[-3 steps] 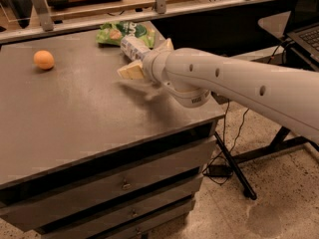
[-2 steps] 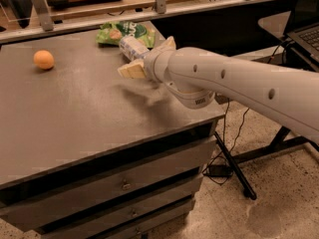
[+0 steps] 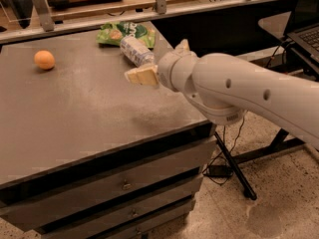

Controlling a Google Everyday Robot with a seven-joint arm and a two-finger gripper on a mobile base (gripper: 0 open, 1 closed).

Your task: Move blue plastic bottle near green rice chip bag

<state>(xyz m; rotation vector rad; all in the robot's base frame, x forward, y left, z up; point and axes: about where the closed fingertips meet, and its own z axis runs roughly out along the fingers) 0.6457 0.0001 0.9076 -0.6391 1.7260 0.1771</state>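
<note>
Worktop (image 3: 75, 128) is being shared by three things. The hand (image 3: 155, 59) is being held above its far right part, released, fingers spread wide. The green bag (image 3: 119, 33) is lying at the back edge, with the bottle (image 3: 135, 50) being rested on its side against it, just beside the hand. An orange (image 3: 44, 59) is sitting well apart, leftward.
</note>
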